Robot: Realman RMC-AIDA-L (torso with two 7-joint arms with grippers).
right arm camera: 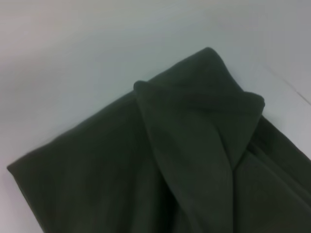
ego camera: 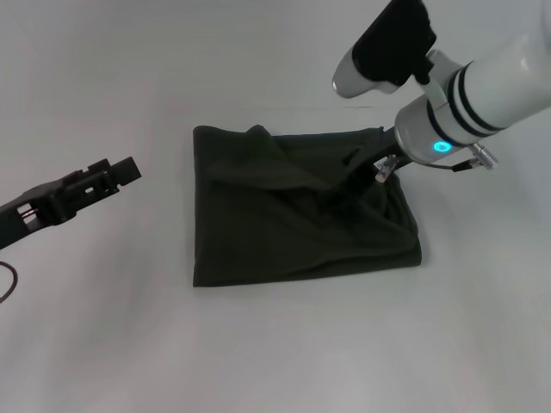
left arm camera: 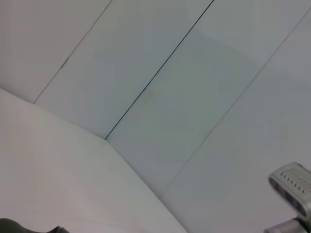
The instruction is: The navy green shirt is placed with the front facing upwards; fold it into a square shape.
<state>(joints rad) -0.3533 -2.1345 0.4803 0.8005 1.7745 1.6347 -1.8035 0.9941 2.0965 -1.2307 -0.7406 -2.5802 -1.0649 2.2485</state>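
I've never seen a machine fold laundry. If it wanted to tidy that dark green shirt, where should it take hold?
Probably the raised flap of the shirt near its far edge, coming from above. That fold stands proud of the flat cloth, so fingers could close around it. The right gripper is already over that area; the left gripper hangs off to the side.

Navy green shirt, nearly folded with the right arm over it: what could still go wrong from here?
1. A flap on the navy green shirt stands raised near its far edge rather than flat; it may spring open or set a crease.
2. The right gripper is down on the cloth and could drag a layer as it lifts.
3. The bundle's right edge looks bunched, so the square may end lopsided.
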